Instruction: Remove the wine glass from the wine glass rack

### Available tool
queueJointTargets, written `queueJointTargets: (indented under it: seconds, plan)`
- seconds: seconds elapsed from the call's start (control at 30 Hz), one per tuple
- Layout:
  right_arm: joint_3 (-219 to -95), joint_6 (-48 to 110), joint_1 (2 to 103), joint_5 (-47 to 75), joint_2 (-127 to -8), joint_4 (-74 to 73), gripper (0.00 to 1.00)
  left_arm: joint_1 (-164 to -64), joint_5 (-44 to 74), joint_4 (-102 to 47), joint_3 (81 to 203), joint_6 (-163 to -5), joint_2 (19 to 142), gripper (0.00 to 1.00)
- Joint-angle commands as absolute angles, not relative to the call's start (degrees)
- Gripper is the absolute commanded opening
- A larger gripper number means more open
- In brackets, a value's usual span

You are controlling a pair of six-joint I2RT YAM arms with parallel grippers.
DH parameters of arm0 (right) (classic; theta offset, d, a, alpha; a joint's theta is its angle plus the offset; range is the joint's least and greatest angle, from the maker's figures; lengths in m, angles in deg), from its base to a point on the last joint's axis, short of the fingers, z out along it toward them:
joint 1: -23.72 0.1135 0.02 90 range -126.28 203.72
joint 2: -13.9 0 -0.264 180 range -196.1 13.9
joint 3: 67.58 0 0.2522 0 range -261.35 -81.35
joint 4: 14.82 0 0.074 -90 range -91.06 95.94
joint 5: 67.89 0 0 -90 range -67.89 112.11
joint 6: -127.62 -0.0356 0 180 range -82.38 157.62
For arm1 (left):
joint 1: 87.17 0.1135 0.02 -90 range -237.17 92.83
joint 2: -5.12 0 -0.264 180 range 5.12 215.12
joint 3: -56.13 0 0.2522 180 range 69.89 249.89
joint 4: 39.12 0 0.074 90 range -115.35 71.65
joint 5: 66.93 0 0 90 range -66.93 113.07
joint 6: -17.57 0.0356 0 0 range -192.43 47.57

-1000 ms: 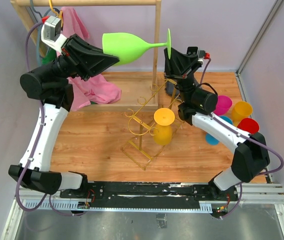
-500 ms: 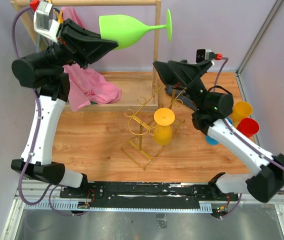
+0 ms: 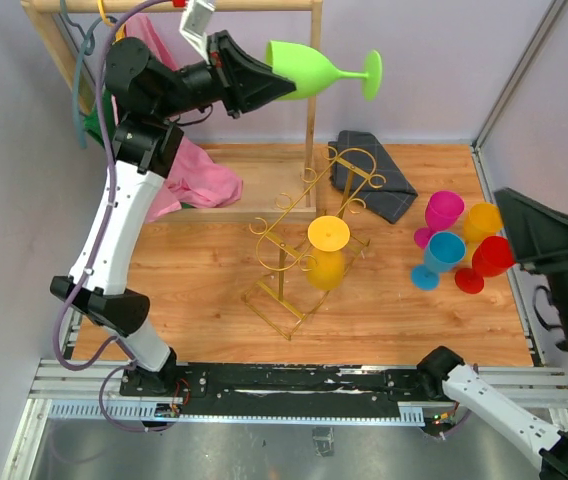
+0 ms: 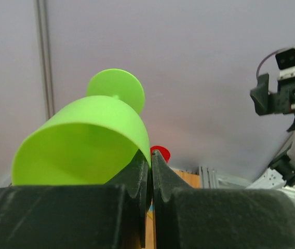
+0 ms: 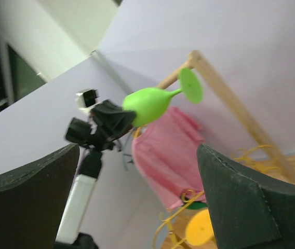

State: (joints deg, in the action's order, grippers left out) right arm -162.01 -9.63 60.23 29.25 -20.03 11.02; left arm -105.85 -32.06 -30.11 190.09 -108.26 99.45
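Observation:
A green wine glass (image 3: 314, 70) lies sideways high in the air, foot pointing right. My left gripper (image 3: 276, 84) is shut on its bowl rim; in the left wrist view the fingers (image 4: 151, 158) pinch the green wall (image 4: 85, 145). The gold wire wine glass rack (image 3: 289, 235) stands mid-table, and a yellow wine glass (image 3: 327, 250) hangs on it. My right gripper (image 3: 526, 222) is at the far right, away from both glasses, open and holding nothing. In its wrist view the right gripper (image 5: 138, 171) frames the green glass (image 5: 150, 104) far off.
A wooden clothes rack (image 3: 314, 110) with a pink cloth (image 3: 194, 180) stands at the back left. A dark grey cloth (image 3: 372, 188) lies behind the wire rack. Magenta (image 3: 444, 210), orange (image 3: 484, 220), blue (image 3: 442, 255) and red (image 3: 491, 257) cups stand at the right.
My right gripper has let go of the green glass's foot, opened and pulled back to the far right. My left arm has carried the glass to the right.

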Motion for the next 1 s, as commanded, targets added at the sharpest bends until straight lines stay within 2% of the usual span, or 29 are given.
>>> queueJointTargets:
  seconds: [0.0, 0.2, 0.43, 0.8, 0.97]
  plan:
    - [-165.7, 1.4, 59.4, 46.8, -17.0, 32.9, 0.96, -112.0, -29.1, -9.9, 197.5, -89.7, 98.2, 0.00]
    - [-174.0, 8.0, 59.4, 59.5, -22.1, 44.6, 0.96, -118.3, -26.9, 0.9, 199.2, -81.0, 98.3, 0.00]
    - [-182.7, 19.8, 59.4, 73.6, -30.1, 50.2, 0.98, -130.2, -22.8, 11.2, 195.6, -69.2, 95.4, 0.00]
    - [-184.1, 24.7, 59.4, 88.2, -30.2, 53.4, 0.99, -144.6, -17.8, 19.3, 195.3, -63.3, 98.3, 0.00]
    - [-186.9, 30.3, 59.4, 93.1, -32.5, 53.9, 1.00, -151.6, -10.3, 25.1, 200.4, -58.4, 104.7, 0.00]
